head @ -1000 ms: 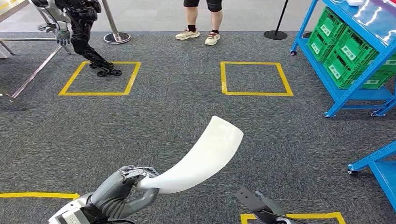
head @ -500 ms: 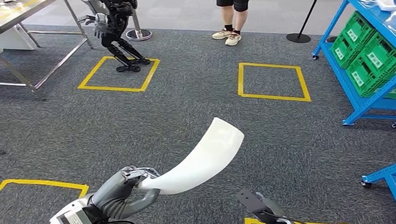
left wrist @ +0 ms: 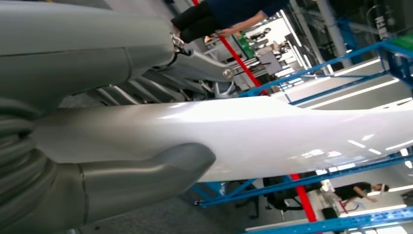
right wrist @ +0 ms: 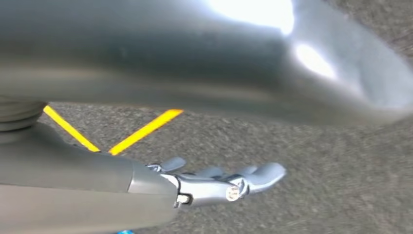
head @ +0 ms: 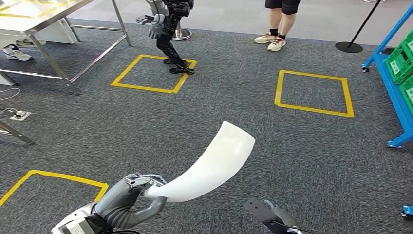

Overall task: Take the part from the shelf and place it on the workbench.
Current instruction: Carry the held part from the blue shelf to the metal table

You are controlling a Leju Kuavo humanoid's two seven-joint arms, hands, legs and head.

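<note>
The part (head: 209,165) is a long, curved, glossy white panel. My left hand (head: 129,197) grips its narrow end low in the head view, and the broad end rises up and to the right over the carpet. The left wrist view has the thumb (left wrist: 146,170) pressed against the part (left wrist: 272,136). My right hand (right wrist: 219,183) hangs over the carpet with fingers stretched out and nothing in it. The workbench (head: 58,18), a metal-legged table, stands at the far left. The blue shelf (head: 397,92) is at the right edge.
Another robot (head: 168,29) stands on a yellow floor square beside the workbench. A person's legs (head: 277,24) are at the far side, with a stanchion base (head: 348,47) to their right. Green crates (head: 402,61) sit in the shelf. A floor socket (head: 19,115) lies at the left.
The camera has swung left: the whole scene slid right, the workbench came into view and the shelf moved to the edge. My left hand still holds the part the same way.
</note>
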